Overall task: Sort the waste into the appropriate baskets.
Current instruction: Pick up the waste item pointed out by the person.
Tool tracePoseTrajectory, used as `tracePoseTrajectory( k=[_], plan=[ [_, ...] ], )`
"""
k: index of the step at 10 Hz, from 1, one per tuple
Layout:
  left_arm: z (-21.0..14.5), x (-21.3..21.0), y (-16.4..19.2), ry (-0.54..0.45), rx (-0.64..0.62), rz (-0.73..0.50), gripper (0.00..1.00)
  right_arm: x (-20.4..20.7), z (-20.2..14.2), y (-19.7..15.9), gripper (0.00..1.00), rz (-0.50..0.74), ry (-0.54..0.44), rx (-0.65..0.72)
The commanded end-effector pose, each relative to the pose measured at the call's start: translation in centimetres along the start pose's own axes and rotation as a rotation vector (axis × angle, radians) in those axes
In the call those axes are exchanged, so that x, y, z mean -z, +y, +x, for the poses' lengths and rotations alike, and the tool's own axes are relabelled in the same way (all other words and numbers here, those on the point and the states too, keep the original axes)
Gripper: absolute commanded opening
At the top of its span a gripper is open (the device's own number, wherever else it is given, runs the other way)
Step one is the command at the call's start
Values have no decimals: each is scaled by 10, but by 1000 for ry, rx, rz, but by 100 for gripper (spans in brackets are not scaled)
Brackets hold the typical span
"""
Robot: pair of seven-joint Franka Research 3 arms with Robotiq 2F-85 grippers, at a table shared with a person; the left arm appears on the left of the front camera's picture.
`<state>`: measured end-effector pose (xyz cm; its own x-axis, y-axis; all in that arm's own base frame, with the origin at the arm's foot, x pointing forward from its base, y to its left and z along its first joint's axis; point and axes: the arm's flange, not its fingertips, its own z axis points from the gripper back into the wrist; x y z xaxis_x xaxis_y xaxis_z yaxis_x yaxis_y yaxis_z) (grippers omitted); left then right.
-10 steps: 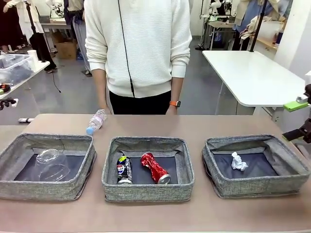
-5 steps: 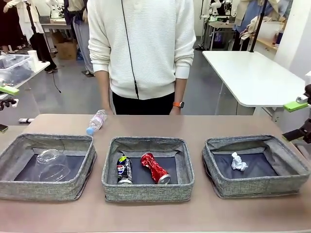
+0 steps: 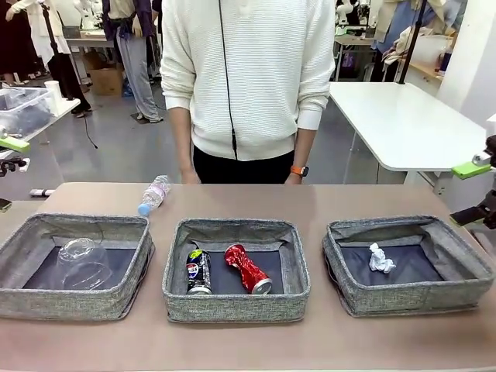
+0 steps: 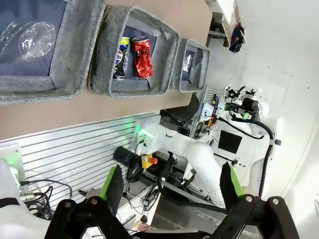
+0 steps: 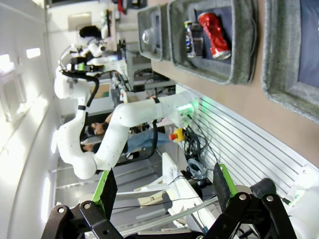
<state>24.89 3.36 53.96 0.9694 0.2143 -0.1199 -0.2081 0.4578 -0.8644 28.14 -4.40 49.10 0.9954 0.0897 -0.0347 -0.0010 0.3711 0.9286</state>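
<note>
Brown table (image 3: 349,198); white table (image 3: 395,120) behind.

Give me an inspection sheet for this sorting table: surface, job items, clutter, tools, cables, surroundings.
Surface: brown table, three grey baskets in a row.
Job's things: cup in left basket; dark can and red can in middle basket; paper ball in right basket; bottle lying on the table behind the baskets.
Clutter: nothing seen.
Tools: left tool and right tool open, empty, off the table.
Cables: bundles below the table edge.
Surroundings: person at far side; white table behind.
</note>
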Motion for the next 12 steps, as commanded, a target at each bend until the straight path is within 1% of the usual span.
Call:
tracePoseTrajectory(
  k=[1, 6, 7, 8, 9, 10, 11, 12],
  plan=[
    [1, -1, 0, -3, 21, -17, 100, -1, 0, 2, 100, 16, 2, -10],
    [1, -1, 0, -3, 21, -17, 100, -1, 0, 2, 100, 16, 2, -10],
    [0, 0, 0, 0, 0, 0, 100, -1, 0, 2, 100, 16, 2, -10],
    [9, 4, -7, -69, 40, 61, 100, -1, 0, 2, 100, 16, 2, -10],
    [23, 11, -15, -140, 141, 205, 100, -1, 0, 2, 100, 16, 2, -10],
    [42, 21, -26, -292, 252, 431, 100, -1, 0, 2, 100, 16, 2, -10],
    [63, 36, -36, -581, 396, 781, 100, -1, 0, 2, 100, 16, 2, -10],
    [77, 52, -41, -605, 457, 906, 100, -1, 0, 2, 100, 16, 2, -10]
  ],
)
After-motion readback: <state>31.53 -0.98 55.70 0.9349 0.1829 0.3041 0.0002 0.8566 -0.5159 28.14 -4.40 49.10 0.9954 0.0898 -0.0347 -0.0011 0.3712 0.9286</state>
